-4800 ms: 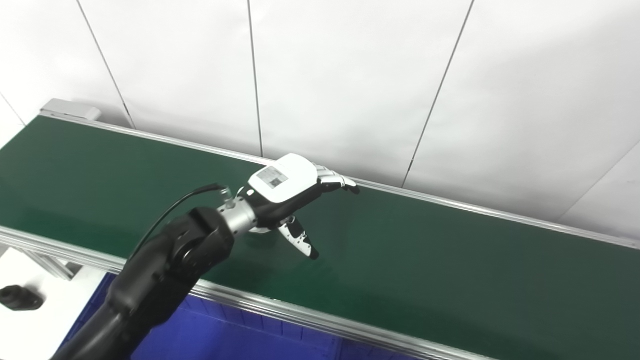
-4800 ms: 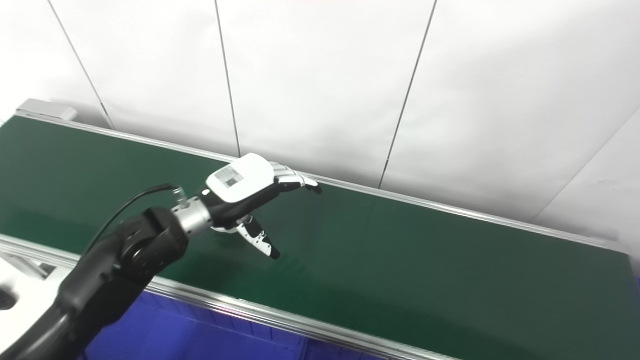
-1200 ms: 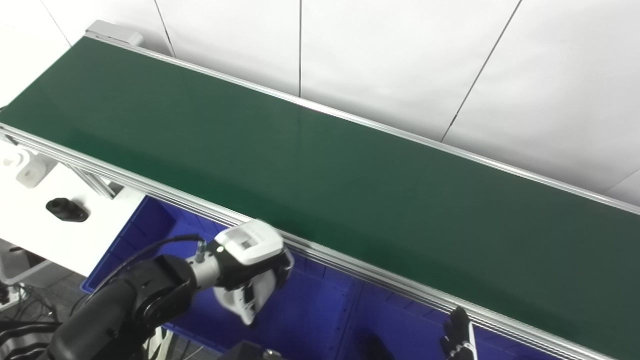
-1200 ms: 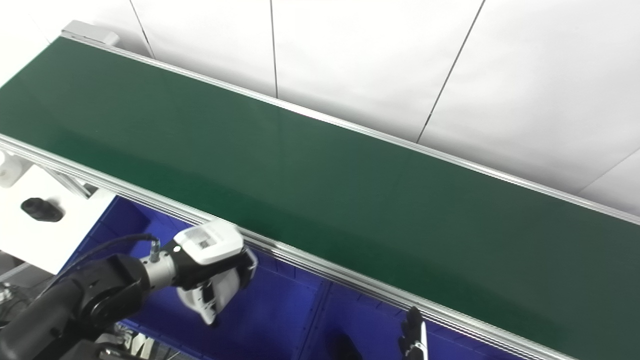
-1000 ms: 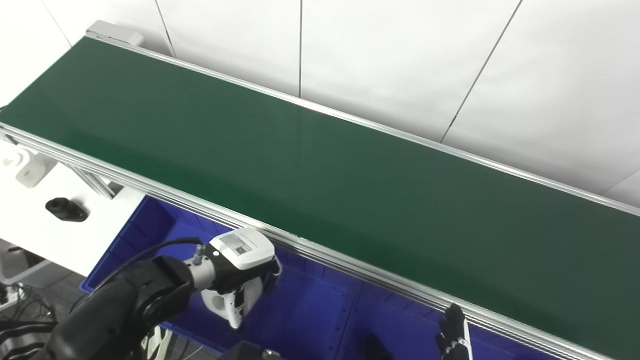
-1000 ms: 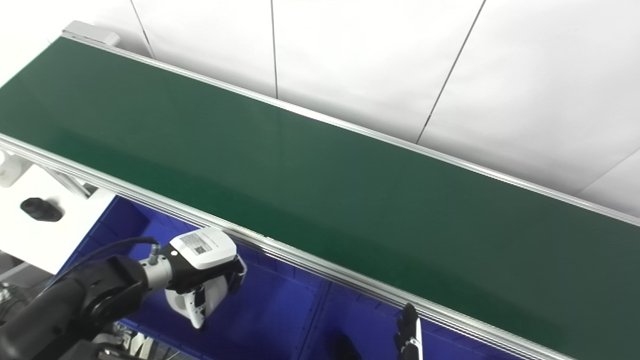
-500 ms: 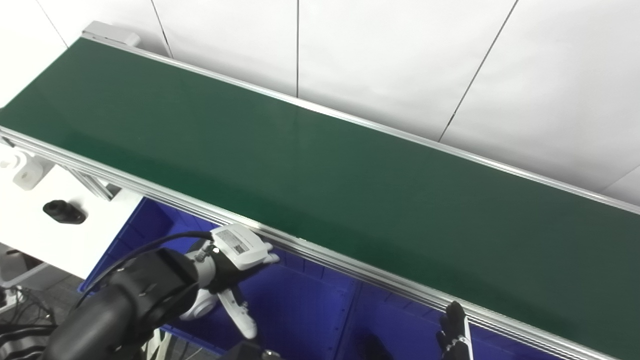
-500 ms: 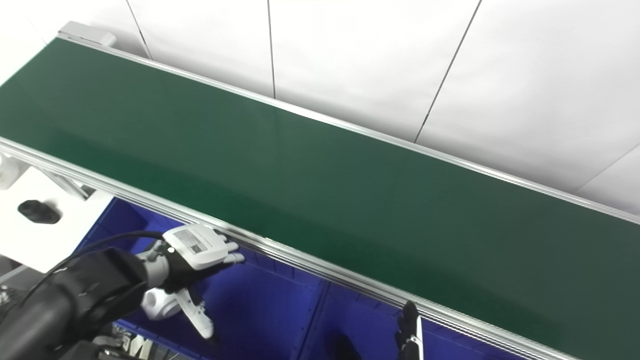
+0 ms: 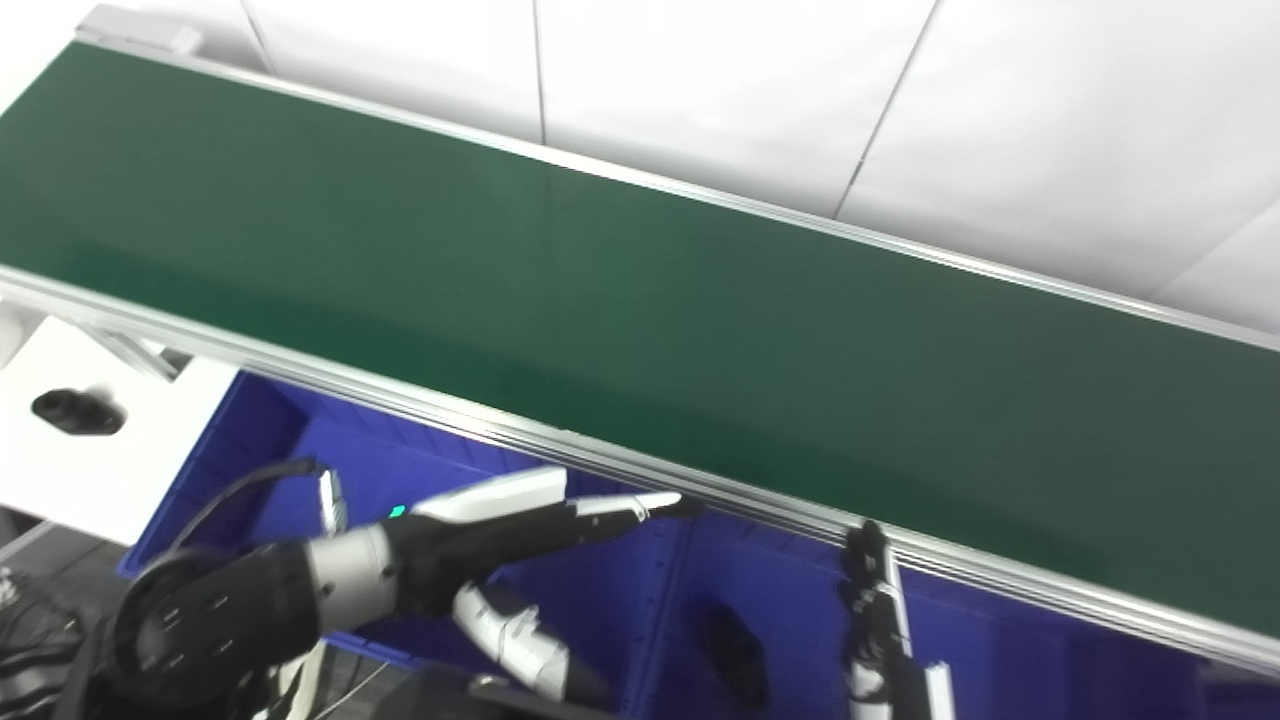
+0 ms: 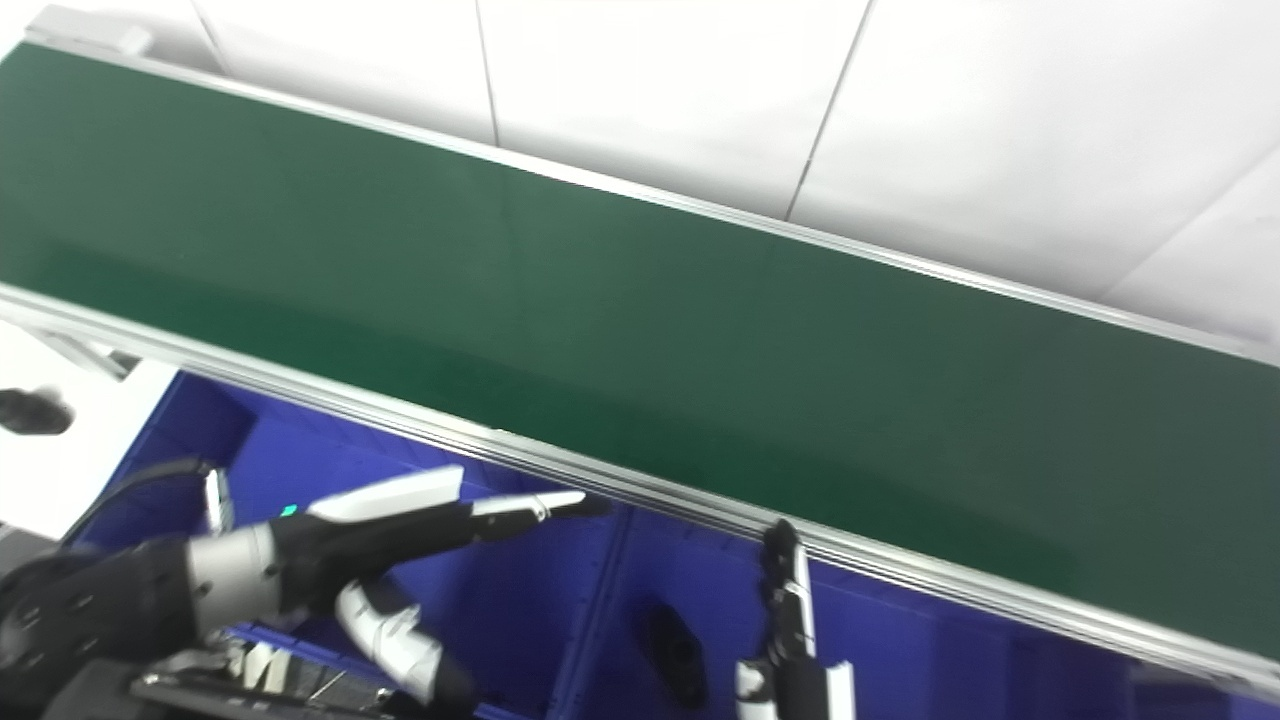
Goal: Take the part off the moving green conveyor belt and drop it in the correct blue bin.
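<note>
The green conveyor belt (image 9: 640, 290) runs from upper left to lower right, and I see no part on it. Below its near rail, my left hand (image 9: 520, 525) hovers over the left blue bin (image 9: 290, 450). It is open, with the fingers stretched flat to the right and the thumb hanging down. The white part is out of sight. My right hand (image 9: 872, 610) rises from the bottom edge over the neighbouring bin compartment. Its fingers are straight up and hold nothing.
A black part (image 9: 735, 650) lies in the bin compartment right of the divider (image 9: 660, 600). Another black part (image 9: 65, 410) sits on the white table (image 9: 90, 470) at the left. The aluminium rail (image 9: 700, 490) borders the bins.
The left hand, shut on a white part over the left bin, opened and let it fall in, then stretched flat to the right. The camera has shifted.
</note>
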You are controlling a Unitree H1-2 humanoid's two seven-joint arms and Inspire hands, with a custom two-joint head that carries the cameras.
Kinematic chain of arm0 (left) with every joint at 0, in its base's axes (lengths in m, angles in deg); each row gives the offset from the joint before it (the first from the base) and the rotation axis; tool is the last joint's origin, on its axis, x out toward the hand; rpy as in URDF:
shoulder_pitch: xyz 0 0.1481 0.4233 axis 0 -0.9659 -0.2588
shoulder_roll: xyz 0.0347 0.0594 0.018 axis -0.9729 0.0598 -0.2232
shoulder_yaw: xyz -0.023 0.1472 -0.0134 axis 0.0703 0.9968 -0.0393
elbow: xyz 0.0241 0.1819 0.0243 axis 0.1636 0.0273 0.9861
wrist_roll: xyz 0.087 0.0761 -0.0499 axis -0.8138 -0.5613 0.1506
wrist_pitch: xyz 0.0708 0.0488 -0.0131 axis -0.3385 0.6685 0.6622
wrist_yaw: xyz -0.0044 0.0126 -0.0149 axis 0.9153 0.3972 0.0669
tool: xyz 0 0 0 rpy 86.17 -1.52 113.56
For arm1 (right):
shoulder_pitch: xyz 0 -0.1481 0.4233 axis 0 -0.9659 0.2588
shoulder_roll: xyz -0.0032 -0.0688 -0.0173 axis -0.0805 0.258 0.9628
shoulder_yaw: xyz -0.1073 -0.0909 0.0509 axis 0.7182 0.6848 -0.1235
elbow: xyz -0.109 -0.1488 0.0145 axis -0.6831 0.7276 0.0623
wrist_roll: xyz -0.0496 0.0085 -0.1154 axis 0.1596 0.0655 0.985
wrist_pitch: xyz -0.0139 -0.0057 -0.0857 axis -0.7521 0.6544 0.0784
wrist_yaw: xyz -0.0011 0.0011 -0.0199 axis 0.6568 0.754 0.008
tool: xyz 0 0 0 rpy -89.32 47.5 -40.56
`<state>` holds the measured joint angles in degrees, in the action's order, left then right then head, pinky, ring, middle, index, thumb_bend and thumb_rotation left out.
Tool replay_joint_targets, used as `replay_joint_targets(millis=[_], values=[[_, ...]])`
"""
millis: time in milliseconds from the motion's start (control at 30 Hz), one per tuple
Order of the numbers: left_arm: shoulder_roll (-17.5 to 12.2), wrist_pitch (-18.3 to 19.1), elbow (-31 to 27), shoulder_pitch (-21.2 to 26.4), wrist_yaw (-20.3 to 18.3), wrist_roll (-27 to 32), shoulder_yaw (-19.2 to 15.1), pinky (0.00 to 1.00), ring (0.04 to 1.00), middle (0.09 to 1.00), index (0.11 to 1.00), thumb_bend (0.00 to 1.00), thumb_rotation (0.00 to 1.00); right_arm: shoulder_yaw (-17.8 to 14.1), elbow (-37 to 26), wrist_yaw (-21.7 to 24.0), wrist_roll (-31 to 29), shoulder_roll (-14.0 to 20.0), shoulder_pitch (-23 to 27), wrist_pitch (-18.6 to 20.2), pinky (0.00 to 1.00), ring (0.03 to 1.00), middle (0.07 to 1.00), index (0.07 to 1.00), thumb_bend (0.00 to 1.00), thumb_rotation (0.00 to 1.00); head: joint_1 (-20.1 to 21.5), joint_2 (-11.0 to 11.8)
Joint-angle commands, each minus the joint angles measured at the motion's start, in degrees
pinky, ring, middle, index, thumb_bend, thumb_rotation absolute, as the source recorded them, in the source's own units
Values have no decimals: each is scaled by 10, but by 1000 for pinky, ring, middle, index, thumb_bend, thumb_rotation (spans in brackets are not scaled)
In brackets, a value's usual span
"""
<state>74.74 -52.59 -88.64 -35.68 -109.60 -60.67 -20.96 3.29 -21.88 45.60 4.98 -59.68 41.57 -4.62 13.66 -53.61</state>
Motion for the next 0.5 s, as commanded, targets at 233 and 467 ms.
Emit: replay_joint_targets(millis=[233, 467], values=[[194, -178, 87, -145, 263, 77, -57, 1000, 1000, 1000, 1000, 903, 878, 70, 8, -53, 84, -96, -18, -10, 978, 968, 969, 978, 777, 1000, 110, 23], [135, -279, 146, -140, 316, -15, -6, 1000, 1000, 1000, 1000, 742, 967, 87, 33, -109, 122, -113, -13, -35, 1000, 1000, 1000, 998, 739, 1000, 136, 28]])
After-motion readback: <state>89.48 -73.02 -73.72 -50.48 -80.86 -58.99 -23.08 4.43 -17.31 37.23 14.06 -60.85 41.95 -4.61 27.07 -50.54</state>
